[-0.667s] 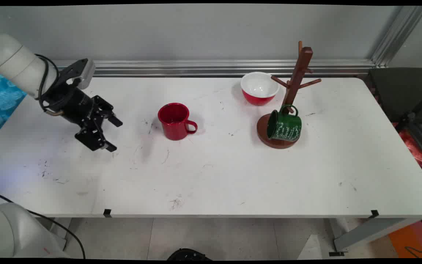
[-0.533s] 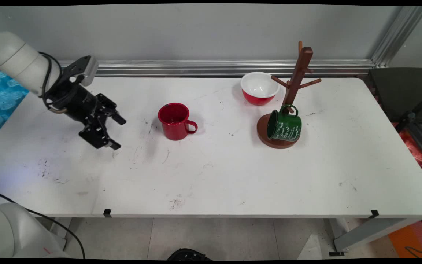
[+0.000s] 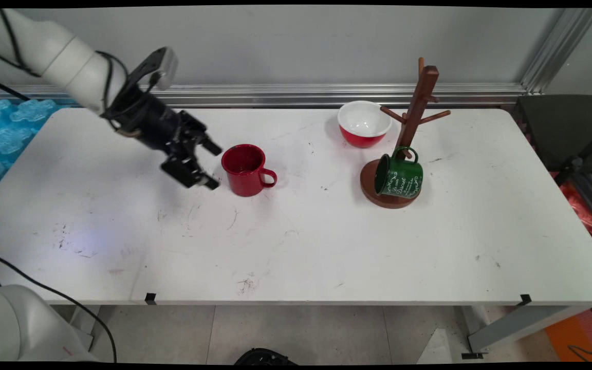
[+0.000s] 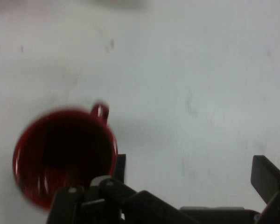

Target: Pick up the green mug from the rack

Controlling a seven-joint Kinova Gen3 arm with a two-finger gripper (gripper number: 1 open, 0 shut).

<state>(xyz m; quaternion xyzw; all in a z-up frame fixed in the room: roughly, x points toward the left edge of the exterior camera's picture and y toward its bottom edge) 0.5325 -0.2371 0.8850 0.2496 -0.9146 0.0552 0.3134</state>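
While claw (image 3: 213, 165) gapes | red mug (image 4: 64, 156) interior visible from hand view

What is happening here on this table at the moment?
A white robot arm has brought its open gripper right beside the upright red mug; it holds nothing. A moment ago it was farther left on the white table. Farther right stand a red bowl with a white inside and a wooden mug tree, with a green mug hanging from a low peg, tipped over its base.
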